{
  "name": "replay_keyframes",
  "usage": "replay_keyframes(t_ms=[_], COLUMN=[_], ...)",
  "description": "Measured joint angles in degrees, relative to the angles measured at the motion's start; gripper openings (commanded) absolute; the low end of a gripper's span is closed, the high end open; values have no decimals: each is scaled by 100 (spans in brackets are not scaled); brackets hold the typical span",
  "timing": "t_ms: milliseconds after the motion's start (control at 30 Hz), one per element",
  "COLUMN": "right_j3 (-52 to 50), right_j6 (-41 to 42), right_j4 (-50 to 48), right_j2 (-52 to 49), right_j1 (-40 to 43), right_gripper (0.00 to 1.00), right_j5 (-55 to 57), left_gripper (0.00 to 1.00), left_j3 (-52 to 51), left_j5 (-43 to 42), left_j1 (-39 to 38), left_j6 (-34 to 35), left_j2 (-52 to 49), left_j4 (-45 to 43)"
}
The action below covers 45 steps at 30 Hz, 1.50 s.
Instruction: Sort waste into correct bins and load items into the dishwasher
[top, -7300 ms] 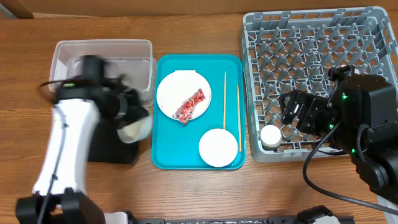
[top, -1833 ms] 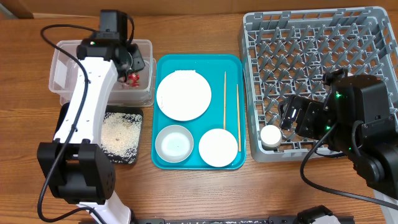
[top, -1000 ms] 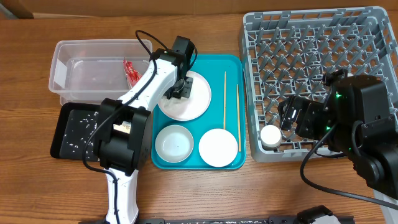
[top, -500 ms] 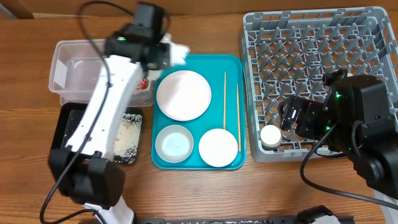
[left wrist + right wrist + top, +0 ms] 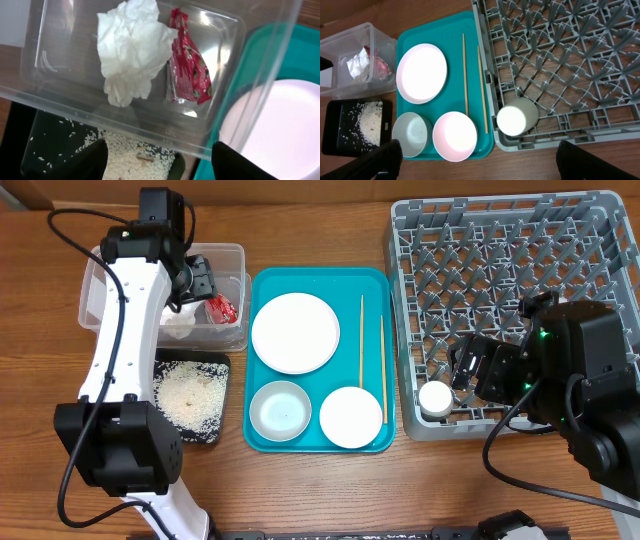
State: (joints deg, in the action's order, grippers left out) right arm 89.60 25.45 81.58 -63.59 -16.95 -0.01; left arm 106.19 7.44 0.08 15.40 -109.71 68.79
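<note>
My left hand (image 5: 159, 161) hangs over the clear rectangular plastic tub (image 5: 54, 98) at the upper left of the overhead frame. Its fingers are partly open with nothing between them. In the tub, the crumpled white paper napkin (image 5: 131, 50) touches the crinkled red foil wrapper (image 5: 188, 69). Loose whitish rice grains (image 5: 185, 395) lie in the flat black rectangular tray (image 5: 206, 432) just below. My right hand (image 5: 477, 156), fingers apart, hovers near the small white cup (image 5: 516, 120) in the lower left corner of the square grey plastic dish rack (image 5: 580, 45).

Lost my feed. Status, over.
Left fingers open above tub. Napkin, wrapper inside. Right fingers open over rack. Nothing blocking.
</note>
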Motion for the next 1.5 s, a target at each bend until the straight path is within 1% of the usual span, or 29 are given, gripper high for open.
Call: replay_keyframes(t_ms=[67,167,433,600,667,733,767,800,833,867,1000,1100,1133,1167,1500], right_j3=[0,0,-2,-2,-2,-2,-2,-2,-2,-2,-2,-2,-2,-2,-2], right_j6=[2,0,0,-2,0,-2,-4,-2,-2,-2,-2,-98,-136,-168,-286], right_j4=[0,4,-11,-98,-103,-105,-107,-107,-118,-140,-297,-291,-289,-289,-297], right_j2=[0,0,118,264,275,273,273,273,273,273,254,122,59,-24,-686], right_j1=[-2,0,-2,0,-2,-2,0,-2,-2,-2,-11,-146,-203,-258,-334], right_gripper=[100,100,100,100,100,100,100,100,100,100,96,96,97,100,100], right_j5=[0,0,-2,-2,0,-2,-2,0,0,-9,-297,-546,-590,-625,-728], left_gripper=[66,65,64,64,66,69,72,81,97,100,100,100,100,100,100], left_j3=[151,321,555,616,616,616,614,614,614,614,614,614,614,614,614], left_j5=[-37,-74,-129,-122,-125,-122,-122,-122,-120,-116,-122,-122,-122,-122,-122], left_j1=[-50,-190,-850,-901,-901,-901,-901,-901,-901,-901,-901,-901,-901,-901,-901], left_j6=[-37,-94,-103,13,92,146,184,225,232,273,313,313,313,313,313], left_j2=[50,437,2546,3635,3947,4197,4315,4422,4540,4660,4972,5062,5062,5056,5018], left_j4=[219,485,1480,2127,2341,2470,2535,2590,2638,2691,2791,2793,2793,2793,2791])
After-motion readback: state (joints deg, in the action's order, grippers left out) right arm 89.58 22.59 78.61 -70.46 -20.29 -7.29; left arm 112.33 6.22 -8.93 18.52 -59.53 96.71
